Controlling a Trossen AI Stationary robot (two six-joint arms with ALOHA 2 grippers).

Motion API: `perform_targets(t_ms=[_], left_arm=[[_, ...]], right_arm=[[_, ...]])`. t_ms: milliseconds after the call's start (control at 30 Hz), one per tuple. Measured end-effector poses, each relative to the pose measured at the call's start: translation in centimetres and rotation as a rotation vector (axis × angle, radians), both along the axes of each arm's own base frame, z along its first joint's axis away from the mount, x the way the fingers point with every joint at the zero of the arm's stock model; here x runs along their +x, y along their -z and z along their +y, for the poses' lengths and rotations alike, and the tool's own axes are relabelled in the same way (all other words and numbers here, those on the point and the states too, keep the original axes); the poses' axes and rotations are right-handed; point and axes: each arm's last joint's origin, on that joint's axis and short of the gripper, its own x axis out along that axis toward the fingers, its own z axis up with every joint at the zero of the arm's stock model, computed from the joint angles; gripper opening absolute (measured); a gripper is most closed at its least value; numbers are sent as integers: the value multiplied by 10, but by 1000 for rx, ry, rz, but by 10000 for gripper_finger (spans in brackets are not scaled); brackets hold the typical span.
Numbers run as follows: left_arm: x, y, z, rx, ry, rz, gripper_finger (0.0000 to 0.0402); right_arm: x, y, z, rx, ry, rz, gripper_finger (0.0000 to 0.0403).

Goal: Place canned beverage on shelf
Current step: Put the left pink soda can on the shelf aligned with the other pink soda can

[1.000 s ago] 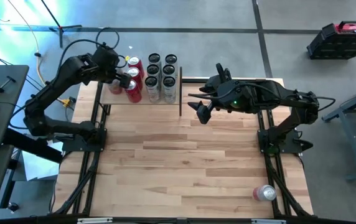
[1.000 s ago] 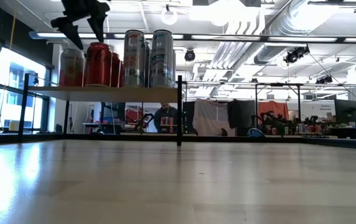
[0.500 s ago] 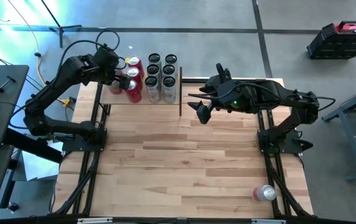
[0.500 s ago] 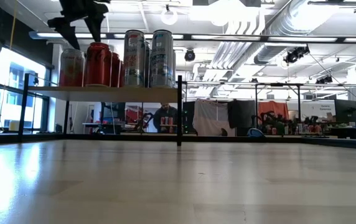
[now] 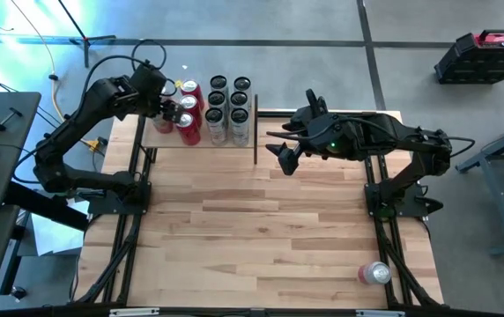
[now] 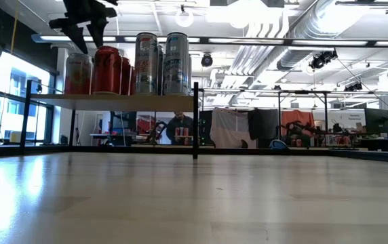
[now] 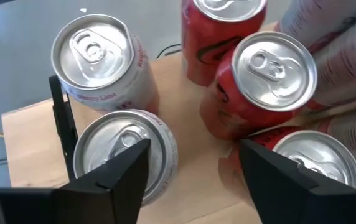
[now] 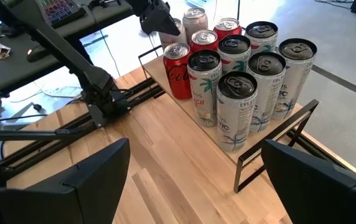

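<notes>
The shelf (image 5: 158, 139), a light-wood board on thin black posts, stands at the table's far left. Red and pink cans (image 7: 273, 73) and tall white cans (image 8: 239, 106) stand upright on it. My left gripper (image 7: 193, 180) hovers open just above the short cans at the shelf's left end (image 6: 85, 27), pointing steeply down. Bare board and can tops show between its fingers. My right gripper (image 5: 283, 151) hangs open in the air over the table's middle, right of the shelf. Another can (image 5: 374, 274) stands upright on the table near the front right corner.
A black post (image 5: 255, 132) marks the shelf's right edge, close to my right gripper. The wooden tabletop (image 5: 261, 229) stretches bare in front of the shelf. Both arms' bases (image 5: 115, 189) stand at the table's sides.
My left gripper's fingers have drawn closer together above the short cans and remain apart, holding nothing. The cans stand as before.
</notes>
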Motion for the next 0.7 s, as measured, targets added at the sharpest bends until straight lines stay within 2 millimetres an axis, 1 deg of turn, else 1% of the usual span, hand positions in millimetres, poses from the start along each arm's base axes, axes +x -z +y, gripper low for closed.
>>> perform_targets(t_ms=[433, 567, 700], left_arm=[[6, 5, 6, -31, -18, 2, 143], [6, 5, 6, -34, -16, 4, 127], [4, 5, 4, -39, -13, 3, 122]], right_arm=[[0, 0, 0, 6, 4, -3, 348], [0, 0, 0, 20, 13, -10, 348], [0, 0, 0, 20, 12, -9, 348]])
